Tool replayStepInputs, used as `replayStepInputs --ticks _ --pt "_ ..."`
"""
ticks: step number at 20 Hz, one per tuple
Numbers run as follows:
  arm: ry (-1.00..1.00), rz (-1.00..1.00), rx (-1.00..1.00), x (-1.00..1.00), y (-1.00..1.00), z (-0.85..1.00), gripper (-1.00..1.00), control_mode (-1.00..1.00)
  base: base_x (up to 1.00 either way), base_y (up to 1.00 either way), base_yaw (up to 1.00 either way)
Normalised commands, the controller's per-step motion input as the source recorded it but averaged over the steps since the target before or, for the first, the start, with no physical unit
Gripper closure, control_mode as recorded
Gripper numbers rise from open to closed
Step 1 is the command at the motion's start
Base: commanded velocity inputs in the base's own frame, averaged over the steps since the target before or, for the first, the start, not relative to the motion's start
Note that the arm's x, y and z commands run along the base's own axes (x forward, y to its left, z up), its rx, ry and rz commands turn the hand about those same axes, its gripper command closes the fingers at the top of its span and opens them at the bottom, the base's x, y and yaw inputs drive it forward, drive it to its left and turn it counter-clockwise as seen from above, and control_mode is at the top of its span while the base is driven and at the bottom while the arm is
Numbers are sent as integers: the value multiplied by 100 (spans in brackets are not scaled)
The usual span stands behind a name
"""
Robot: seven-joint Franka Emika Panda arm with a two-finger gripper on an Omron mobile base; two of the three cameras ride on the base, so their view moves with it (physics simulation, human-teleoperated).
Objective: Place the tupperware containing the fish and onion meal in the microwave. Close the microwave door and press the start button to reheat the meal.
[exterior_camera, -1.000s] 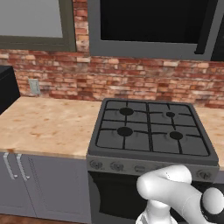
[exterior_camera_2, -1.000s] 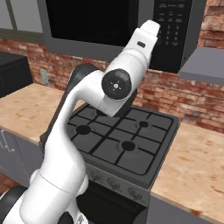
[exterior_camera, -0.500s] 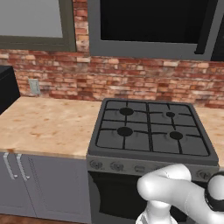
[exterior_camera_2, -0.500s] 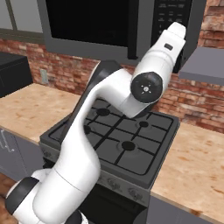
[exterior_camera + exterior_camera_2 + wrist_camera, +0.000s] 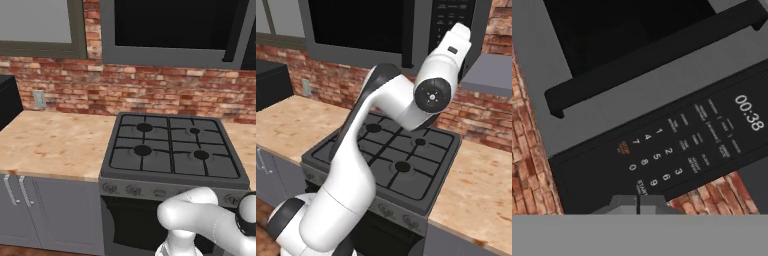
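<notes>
The microwave (image 5: pixel 170 55) hangs above the stove, and its door (image 5: pixel 170 22) of dark glass is closed, its bar handle (image 5: pixel 652 55) running along the edge. My gripper (image 5: pixel 638 204) is shut on nothing, fingertips together right at the START key (image 5: pixel 641 187) of the control panel (image 5: pixel 677 145). The panel's display reads 00:38. From the right base, my arm reaches up so the white hand (image 5: pixel 453 47) sits against that control panel (image 5: pixel 443 17). The tupperware and the fish and onion meal are out of view.
A black gas stove (image 5: pixel 170 150) stands below the microwave, with wooden counter to its left (image 5: pixel 50 145) and right (image 5: pixel 481 185). A black appliance (image 5: pixel 7 100) sits at the far left. Brick wall (image 5: pixel 150 95) runs behind; grey cabinets (image 5: pixel 40 25) hang upper left.
My arm has swung right and upward, carrying the hand from in front of the microwave door to the control panel. The stove and counter have not moved.
</notes>
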Motion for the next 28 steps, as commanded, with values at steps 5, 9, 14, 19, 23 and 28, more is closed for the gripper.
replayStepInputs --ticks 5,9,14,19,23,28 --pt "0 3 0 25 0 0 100 -100 0 0 0" --pt "0 1 0 29 0 0 100 -100 0 0 0" --pt "0 1 0 27 -4 -2 100 -100 0 0 0" --pt "0 0 1 16 -26 -6 100 -100 0 0 0" --pt "0 0 1 14 -27 -2 100 -100 0 0 0" --pt "0 0 1 22 -11 0 100 -100 0 0 0"
